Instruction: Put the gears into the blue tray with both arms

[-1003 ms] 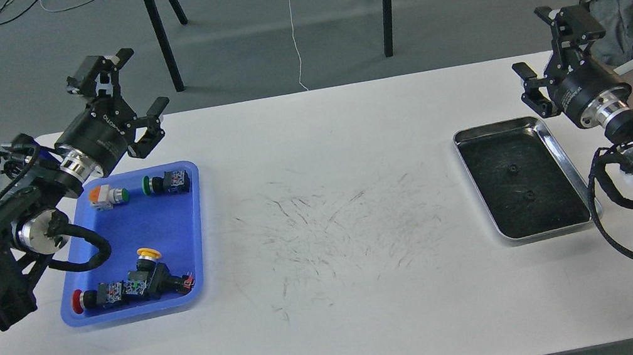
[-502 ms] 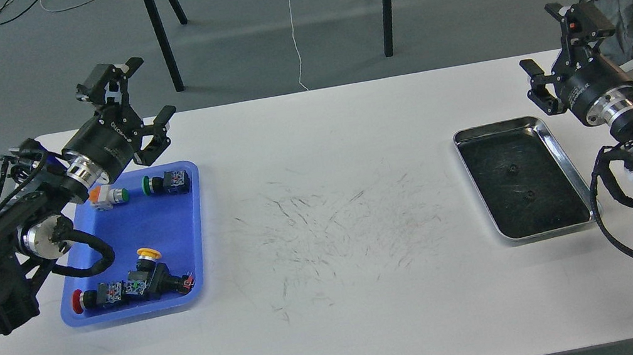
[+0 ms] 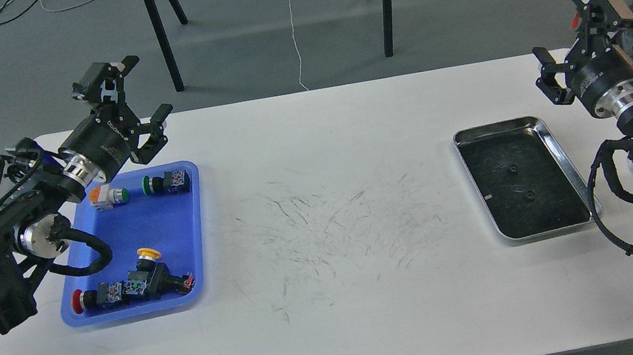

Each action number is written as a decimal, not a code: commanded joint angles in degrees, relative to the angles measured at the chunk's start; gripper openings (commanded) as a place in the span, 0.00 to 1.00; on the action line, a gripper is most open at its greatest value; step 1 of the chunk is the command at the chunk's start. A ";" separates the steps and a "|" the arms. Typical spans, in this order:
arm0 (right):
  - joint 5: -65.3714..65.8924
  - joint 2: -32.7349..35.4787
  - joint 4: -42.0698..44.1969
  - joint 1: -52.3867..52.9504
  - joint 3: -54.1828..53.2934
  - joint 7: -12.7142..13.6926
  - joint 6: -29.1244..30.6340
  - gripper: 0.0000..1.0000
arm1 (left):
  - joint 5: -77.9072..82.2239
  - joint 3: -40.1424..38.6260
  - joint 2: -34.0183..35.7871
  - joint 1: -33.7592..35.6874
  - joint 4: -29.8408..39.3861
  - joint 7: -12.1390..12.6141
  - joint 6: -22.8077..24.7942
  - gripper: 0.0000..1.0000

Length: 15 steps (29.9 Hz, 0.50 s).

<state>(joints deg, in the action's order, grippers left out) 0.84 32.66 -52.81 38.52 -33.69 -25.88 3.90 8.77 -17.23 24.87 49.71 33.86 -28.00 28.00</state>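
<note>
Toothed black gears [image 3: 513,169] on dark steel tray [image 3: 571,170], glossy blue tray [image 3: 198,234]

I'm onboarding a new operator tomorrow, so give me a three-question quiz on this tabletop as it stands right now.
1. True or false: both gears lie in the steel tray.
2. Which holds the push-button switches? A. blue tray B. steel tray C. bare table
3. Fill in: the left gripper holds ____.

Key: 1 true, both sit on its dark bottom, one nearer the robot. 2 A. 3 nothing; its jaws stand open above the table's far edge. The right gripper is empty too.
</note>
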 commanded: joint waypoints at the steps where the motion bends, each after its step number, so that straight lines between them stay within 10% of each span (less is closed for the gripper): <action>1: -0.05 -0.66 0.34 -0.20 -0.06 -0.32 0.14 0.99 | -0.15 -0.17 0.09 0.13 -0.46 0.00 0.00 1.00; 15: 0.12 -4.36 3.15 -0.28 0.02 -1.37 1.55 0.99 | -0.33 -0.17 0.18 -0.14 -0.72 0.00 0.00 1.00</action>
<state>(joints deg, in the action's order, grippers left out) 0.88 28.53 -49.85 38.31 -33.75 -27.17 5.41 8.47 -17.41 25.02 49.68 33.33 -28.00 28.00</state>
